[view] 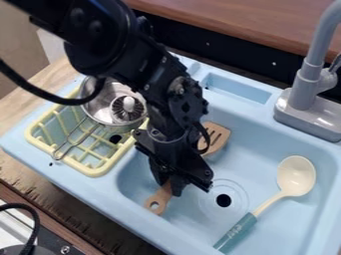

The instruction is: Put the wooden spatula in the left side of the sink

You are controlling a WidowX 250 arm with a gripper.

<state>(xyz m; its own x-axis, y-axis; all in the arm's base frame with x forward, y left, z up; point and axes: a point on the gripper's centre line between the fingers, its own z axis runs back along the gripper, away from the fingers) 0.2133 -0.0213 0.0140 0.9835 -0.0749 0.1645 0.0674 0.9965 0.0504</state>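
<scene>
My gripper hangs low over the left part of the light blue sink, shut on the handle of the wooden spatula. The handle's holed end sticks out below the fingers, toward the sink's front left edge. The spatula's slotted head shows behind the gripper, up and to the right, while the middle of the spatula is hidden by the gripper. Whether the spatula touches the sink floor, I cannot tell.
A cream spoon with a teal handle lies in the sink's right part, right of the drain. Left of the basin, a metal strainer pot sits on a yellow dish rack. A grey faucet stands at the back right.
</scene>
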